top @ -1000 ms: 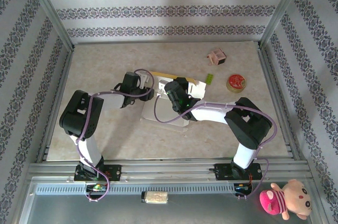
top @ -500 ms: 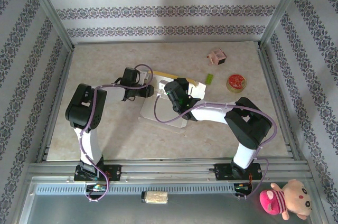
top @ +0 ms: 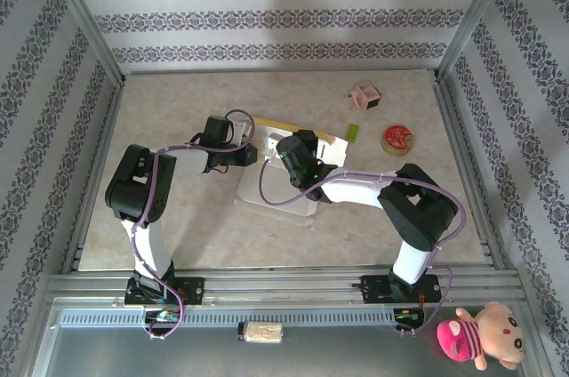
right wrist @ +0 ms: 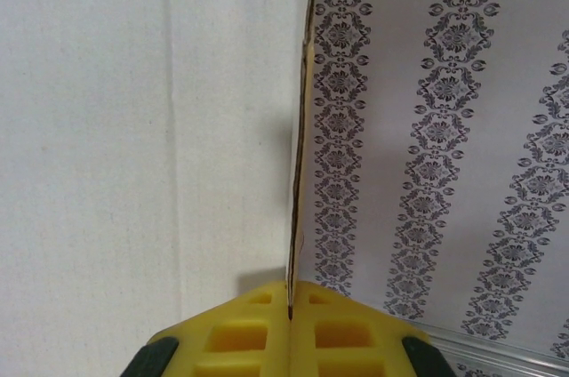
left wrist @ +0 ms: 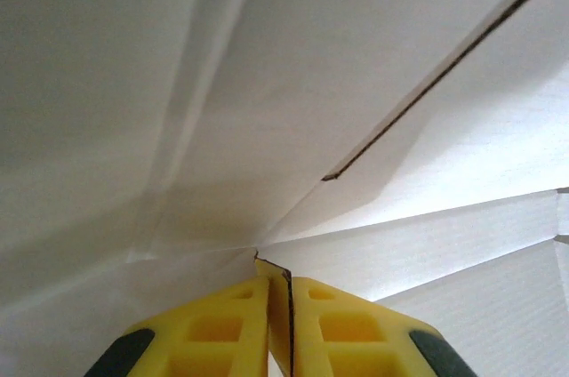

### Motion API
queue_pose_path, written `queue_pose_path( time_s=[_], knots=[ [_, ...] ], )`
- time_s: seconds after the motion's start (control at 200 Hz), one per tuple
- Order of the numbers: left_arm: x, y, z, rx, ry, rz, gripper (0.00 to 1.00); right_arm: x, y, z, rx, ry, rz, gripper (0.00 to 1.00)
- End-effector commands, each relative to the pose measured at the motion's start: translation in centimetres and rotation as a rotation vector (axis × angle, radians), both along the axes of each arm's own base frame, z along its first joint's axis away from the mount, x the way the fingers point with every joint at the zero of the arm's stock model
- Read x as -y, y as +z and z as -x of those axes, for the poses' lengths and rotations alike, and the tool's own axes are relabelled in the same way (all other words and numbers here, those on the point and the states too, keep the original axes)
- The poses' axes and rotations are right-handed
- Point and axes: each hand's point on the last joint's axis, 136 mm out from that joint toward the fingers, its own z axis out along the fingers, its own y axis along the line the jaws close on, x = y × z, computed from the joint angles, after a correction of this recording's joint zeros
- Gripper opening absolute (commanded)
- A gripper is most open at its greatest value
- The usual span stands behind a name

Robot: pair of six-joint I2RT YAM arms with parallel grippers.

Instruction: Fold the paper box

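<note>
Table [top: 178, 119] has room to spare, so the risk is all in the paper box [top: 271, 201]. It lies mid-table between the two arms, white side up, with flaps partly raised. Only the right gripper is clamped on it. Left gripper [left wrist: 280, 281] is still closing on the tip of a thin card corner where several creases meet. Right gripper [right wrist: 291, 295] is shut on the edge of a flap standing upright, wallpaper visible past it. Likely failure modes:

- Two grips on one thin sheet: if the arms pull or twist out of sync, the card tears at a crease or buckles off the score line.
- The left bite may end up shallow and could slip out under load.
- Nothing visibly pins the base panel, so the whole sheet may slide or lift instead of folding.

Green piece [top: 353, 132] sits just beside the box's far right corner and a sliding sheet could shove it. Red tin [top: 397, 139] and pink item [top: 364, 95] are further off, and only a wide swing would hit them.
</note>
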Motion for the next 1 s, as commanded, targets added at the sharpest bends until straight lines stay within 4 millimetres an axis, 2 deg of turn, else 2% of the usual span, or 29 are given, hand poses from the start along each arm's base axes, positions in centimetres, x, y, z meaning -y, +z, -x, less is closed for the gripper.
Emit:
queue_pose_path(
  time_s=[0.0,0.16,0.305,0.445,0.56,0.71,0.835,0.914,0.994],
  knots=[
    [2.1,1.8,0.1,0.037,-0.049,0.096,0.15,-0.3,-0.5,-0.3,-0.014,-0.004,-0.008,0.00],
    [3.5,0.1,0.8,-0.013,-0.064,0.145,0.24,-0.1,-0.6,-0.3,-0.018,-0.007,-0.008,0.00],
    [4.5,0.1,1.2,-0.013,-0.077,0.186,0.26,-0.1,-0.9,-0.3,-0.022,-0.013,-0.006,0.00],
    [3.9,0.5,1.2,0.007,-0.064,0.151,0.26,-0.1,-0.8,-0.4,-0.023,-0.014,-0.010,0.00],
    [1.8,2.5,0.9,0.060,0.002,0.092,0.29,0.1,-0.7,-0.3,-0.021,-0.014,-0.004,0.00],
    [-2.9,7.1,0.7,0.164,0.120,0.052,0.38,0.5,-0.1,-0.1,-0.013,-0.015,-0.004,0.00],
    [-6.1,10.8,1.3,0.245,0.137,-0.038,0.44,0.6,0.2,0.0,-0.012,-0.012,-0.005,0.00],
    [-6.9,11.9,1.6,0.280,0.068,-0.147,0.49,0.5,0.1,-0.1,-0.014,-0.007,-0.003,0.00],
    [-7.5,11.8,1.2,0.277,-0.010,-0.244,0.50,0.3,-0.1,-0.1,-0.018,-0.002,-0.004,0.00]
  ],
)
